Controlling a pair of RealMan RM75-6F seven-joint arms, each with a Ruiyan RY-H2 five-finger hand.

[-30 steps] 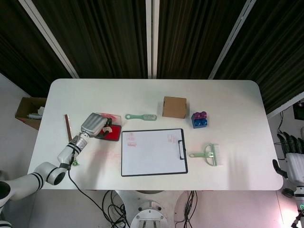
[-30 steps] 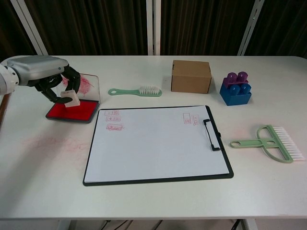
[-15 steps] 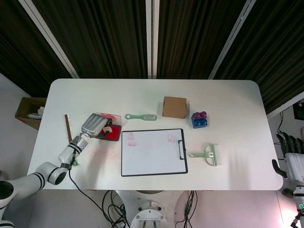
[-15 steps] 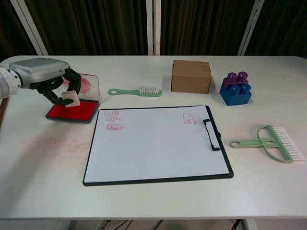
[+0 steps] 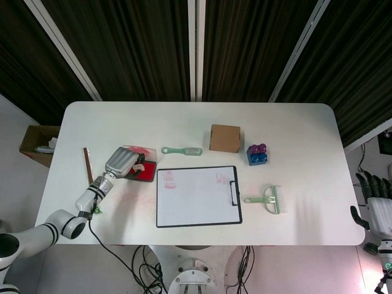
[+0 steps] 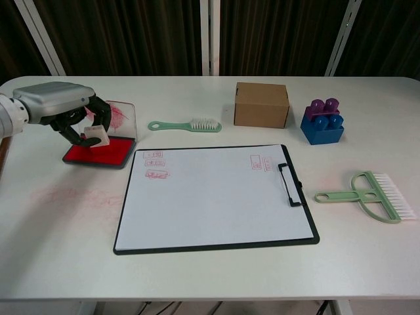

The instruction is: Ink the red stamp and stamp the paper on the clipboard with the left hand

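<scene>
My left hand (image 6: 62,111) (image 5: 122,162) holds the stamp (image 6: 92,137), a small pale block, just over the red ink pad (image 6: 98,153) (image 5: 146,173) at the table's left; whether the stamp touches the pad I cannot tell. The pad's clear lid (image 6: 119,117) stands open behind it, smeared red. The clipboard (image 6: 216,198) (image 5: 197,195) lies in the middle with white paper bearing a few red stamp marks (image 6: 155,164) at its top left and more near the clip (image 6: 289,184). My right hand (image 5: 375,205) hangs off the table's right edge, fingers spread, holding nothing.
A green brush (image 6: 185,125) lies behind the clipboard. A cardboard box (image 6: 261,104) and blue-purple toy blocks (image 6: 321,122) stand at the back right. A green comb-like brush (image 6: 367,195) lies right of the clipboard. Faint red smears (image 6: 72,195) mark the table at the left.
My left hand has tilted and lowered the stamp slightly over the ink pad. Nothing else has moved.
</scene>
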